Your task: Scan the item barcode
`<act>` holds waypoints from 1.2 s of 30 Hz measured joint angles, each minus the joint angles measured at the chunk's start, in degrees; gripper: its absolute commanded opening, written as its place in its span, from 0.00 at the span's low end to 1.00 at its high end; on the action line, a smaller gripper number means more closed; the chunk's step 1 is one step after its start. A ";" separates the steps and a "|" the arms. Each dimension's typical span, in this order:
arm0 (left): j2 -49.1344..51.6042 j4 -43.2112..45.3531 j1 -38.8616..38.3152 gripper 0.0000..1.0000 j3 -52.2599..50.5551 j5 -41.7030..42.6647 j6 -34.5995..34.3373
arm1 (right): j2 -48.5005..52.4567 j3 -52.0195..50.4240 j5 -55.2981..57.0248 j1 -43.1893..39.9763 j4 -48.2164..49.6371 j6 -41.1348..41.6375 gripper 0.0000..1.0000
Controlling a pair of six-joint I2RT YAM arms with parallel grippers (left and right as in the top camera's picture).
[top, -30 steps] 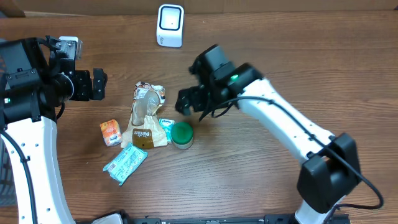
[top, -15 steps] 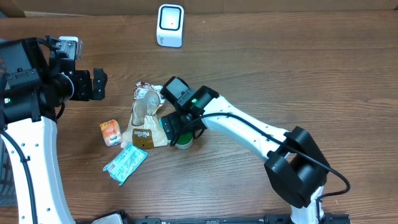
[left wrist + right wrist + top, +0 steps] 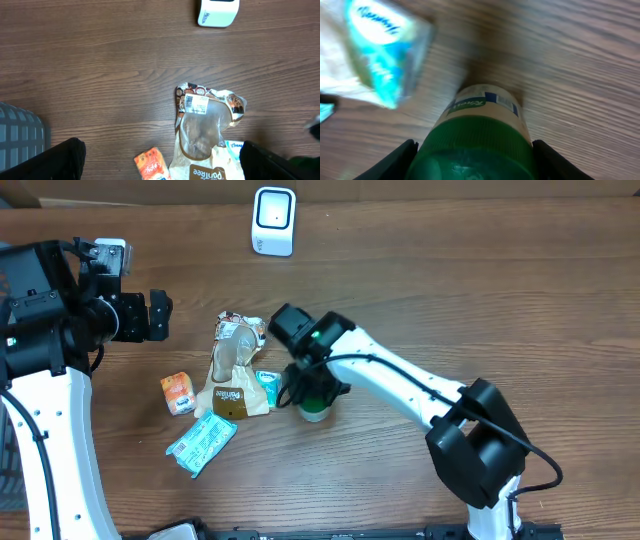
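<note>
jar (image 3: 481,111), green lid (image 3: 470,145) on, between right hand (image 3: 476,162) fingers (image 3: 400,155); contents hidden.

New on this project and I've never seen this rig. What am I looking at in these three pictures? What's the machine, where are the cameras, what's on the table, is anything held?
These are two robot arms at a wooden table, each ending in a two-finger gripper. One picture looks down from above. The other two come from cameras on the wrists, so each shows its own fingers at the bottom corners.

On the table are a white boxy device at the far edge, probably the scanner, a clear-and-brown bakery bag, an orange packet, a teal packet, a small blue-and-white pack and a green-lidded jar.

The left gripper is open, off to the side, and holds nothing. The right gripper is down over the jar with a finger on each side of the lid. I cannot tell whether it grips it yet.
</note>
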 measured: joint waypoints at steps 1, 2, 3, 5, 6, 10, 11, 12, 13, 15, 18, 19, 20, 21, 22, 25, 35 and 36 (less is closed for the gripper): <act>0.00 -0.02 0.00 1.00 0.00 0.02 0.00 | 0.00 0.37 0.04 -1.11 -0.44 -0.57 0.56; 0.00 -0.02 0.00 1.00 0.00 0.02 0.00 | 0.00 1.36 0.13 -3.21 -0.98 -1.99 0.56; 0.00 -0.02 0.00 1.00 0.00 0.02 0.00 | 0.00 2.19 0.37 -5.11 -0.85 -3.50 0.55; 0.00 -0.02 0.00 1.00 0.00 0.02 0.00 | 0.00 2.80 1.05 -8.57 -0.96 -9.66 0.55; 0.00 -0.02 0.00 1.00 0.00 0.02 0.00 | 0.00 2.80 1.05 -9.31 -1.22 -12.52 0.55; 0.00 -0.02 0.00 1.00 0.00 0.02 0.00 | 0.00 2.80 1.05 -10.95 -1.11 -23.85 0.60; 0.00 -0.02 0.00 1.00 0.00 0.00 0.00 | 0.00 2.80 1.05 -11.21 -1.07 -27.61 0.61; 0.00 -0.02 0.00 1.00 0.00 0.02 0.00 | 0.00 2.80 1.01 -11.28 -0.92 -29.75 0.64; 0.00 -0.02 0.00 1.00 0.00 0.02 0.00 | 0.00 2.80 1.03 -11.28 -0.70 -31.82 0.69; 0.00 -0.02 0.00 1.00 0.00 0.00 0.00 | 0.00 2.80 1.01 -11.28 -0.59 -38.34 0.74; 0.00 -0.02 0.00 1.00 0.00 0.02 0.00 | 0.00 2.82 1.44 -11.28 -0.33 -42.56 0.74; 0.00 -0.02 0.00 1.00 0.00 0.02 0.00 | 0.00 2.82 1.66 -11.28 -0.31 -43.12 0.75; 0.00 -0.02 0.00 1.00 0.00 0.02 0.00 | 0.00 2.86 2.25 -11.30 -0.33 -43.19 0.97; 0.00 -0.02 0.00 1.00 0.00 0.00 0.00 | 0.00 3.34 2.71 -11.30 -0.90 -42.47 0.97; 0.00 0.02 0.00 1.00 0.00 0.02 0.00 | 0.00 4.59 3.15 -11.32 -2.08 -40.48 0.97; 0.00 -0.02 0.00 1.00 0.00 0.02 0.00 | 0.00 9.81 3.89 -11.32 -5.53 -33.16 0.95; 0.00 -0.02 0.00 1.00 0.00 0.00 0.00 | -1.29 11.21 5.77 -11.32 -9.22 11.87 0.85; 0.00 0.02 0.00 1.00 0.00 0.02 0.00 | -1.29 9.66 6.14 -11.30 -8.66 14.05 0.85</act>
